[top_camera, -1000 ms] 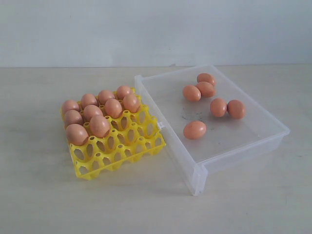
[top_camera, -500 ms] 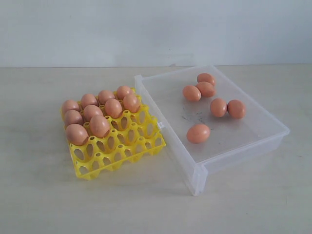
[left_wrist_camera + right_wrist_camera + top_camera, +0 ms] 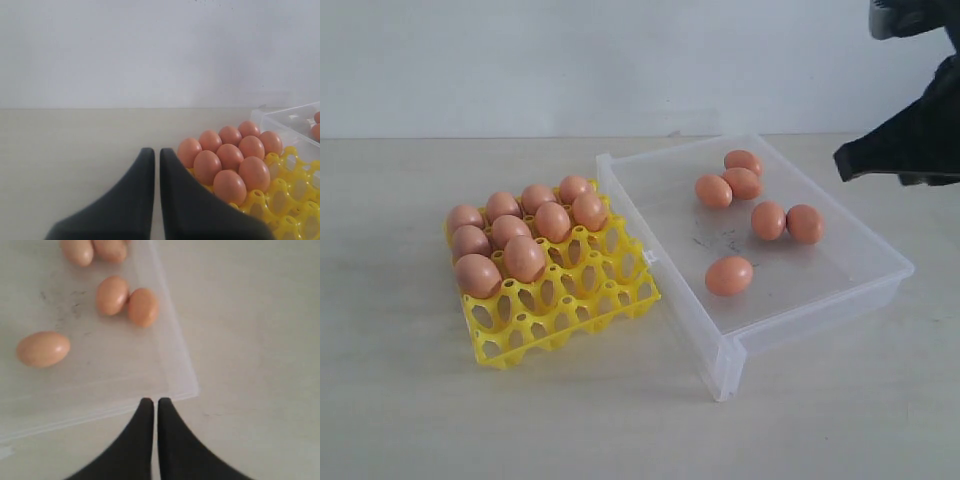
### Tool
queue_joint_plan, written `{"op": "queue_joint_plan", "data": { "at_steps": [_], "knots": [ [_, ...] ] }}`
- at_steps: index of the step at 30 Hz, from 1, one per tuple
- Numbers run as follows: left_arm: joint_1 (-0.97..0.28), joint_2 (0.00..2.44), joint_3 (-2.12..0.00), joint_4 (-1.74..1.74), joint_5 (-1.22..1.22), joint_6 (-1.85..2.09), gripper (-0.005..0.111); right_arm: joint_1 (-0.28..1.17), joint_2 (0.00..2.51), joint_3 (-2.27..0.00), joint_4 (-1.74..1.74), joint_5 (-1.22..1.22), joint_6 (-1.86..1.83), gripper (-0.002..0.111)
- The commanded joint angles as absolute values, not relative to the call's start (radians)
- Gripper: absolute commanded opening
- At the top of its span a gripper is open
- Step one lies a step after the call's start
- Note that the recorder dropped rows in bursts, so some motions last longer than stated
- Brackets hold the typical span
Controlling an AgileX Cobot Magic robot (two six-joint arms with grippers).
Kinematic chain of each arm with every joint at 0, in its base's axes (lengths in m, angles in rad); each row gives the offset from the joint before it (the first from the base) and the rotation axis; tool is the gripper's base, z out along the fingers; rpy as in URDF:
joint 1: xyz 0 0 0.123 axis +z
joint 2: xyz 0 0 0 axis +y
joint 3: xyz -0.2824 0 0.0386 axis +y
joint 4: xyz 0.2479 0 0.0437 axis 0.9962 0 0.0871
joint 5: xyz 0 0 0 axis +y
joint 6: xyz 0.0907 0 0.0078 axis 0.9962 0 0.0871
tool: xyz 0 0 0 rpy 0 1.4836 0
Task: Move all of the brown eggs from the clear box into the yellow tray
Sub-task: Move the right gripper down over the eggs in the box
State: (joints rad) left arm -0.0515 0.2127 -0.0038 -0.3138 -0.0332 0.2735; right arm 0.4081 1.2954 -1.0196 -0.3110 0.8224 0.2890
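**Exterior view.**
- Counter (image 3: 420,400): pale, with a plain white wall (image 3: 520,60) behind it.
- Yellow tray (image 3: 570,300): on the left, flat on the counter. One corner is just beside the long side of the clear box.
- Brown eggs (image 3: 524,258), tray lot: ten, seated in cups. Four are in the back row, four in the next row and two on the left of the third. The nearer cups are vacant.
- Clear box (image 3: 860,285): on the right, set at an angle.
- Brown eggs, box lot: six, loose on the floor of the box. Three are clustered at the far end, two lie side by side further right, and one lies alone (image 3: 729,275) nearer the middle.
- Right arm (image 3: 910,140): a dark shape at the upper right edge, above the box's far right side. Its fingers cannot be made out here.

**Left wrist view.**
- Left end effector (image 3: 156,151): both dark fingers are pressed together with only a sliver between them, holding nothing. It sits above bare counter, beside the tray's egg-filled corner (image 3: 229,187).

**Right wrist view.**
- Right end effector (image 3: 151,401): fingers closed together, empty. The tips appear at the outer edge of the box (image 3: 175,360), near one corner.
- Eggs seen: one alone (image 3: 43,349), a touching pair (image 3: 112,295), and two more cut off at the frame edge.
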Motion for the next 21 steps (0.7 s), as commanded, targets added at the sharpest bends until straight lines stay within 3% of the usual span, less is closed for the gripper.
{"op": "queue_joint_plan", "data": {
  "at_steps": [1,5,6,9,10,17,21],
  "knots": [
    [-0.058,0.216,0.000,-0.319,-0.045,0.279,0.004,0.204,1.458,-1.100,0.309,0.869,-0.255,0.000],
    [-0.058,0.216,0.000,-0.319,-0.045,0.279,0.004,0.064,1.640,-1.114,0.645,0.867,-0.478,0.001],
    [-0.058,0.216,0.000,-0.319,-0.045,0.279,0.004,0.061,1.671,-1.123,0.642,0.848,-0.502,0.006],
    [-0.058,0.216,0.000,-0.319,-0.045,0.279,0.004,0.084,1.788,-1.198,0.644,0.767,-0.484,0.054],
    [-0.058,0.216,0.000,-0.319,-0.045,0.279,0.004,0.091,1.811,-1.219,0.640,0.765,-0.464,0.060],
    [-0.058,0.216,0.000,-0.319,-0.045,0.279,0.004,0.113,1.997,-1.515,0.562,0.941,-0.292,0.054],
    [-0.058,0.216,0.000,-0.319,-0.045,0.279,0.004,0.152,2.061,-1.647,0.344,0.959,-0.125,0.054]
  ]
}}
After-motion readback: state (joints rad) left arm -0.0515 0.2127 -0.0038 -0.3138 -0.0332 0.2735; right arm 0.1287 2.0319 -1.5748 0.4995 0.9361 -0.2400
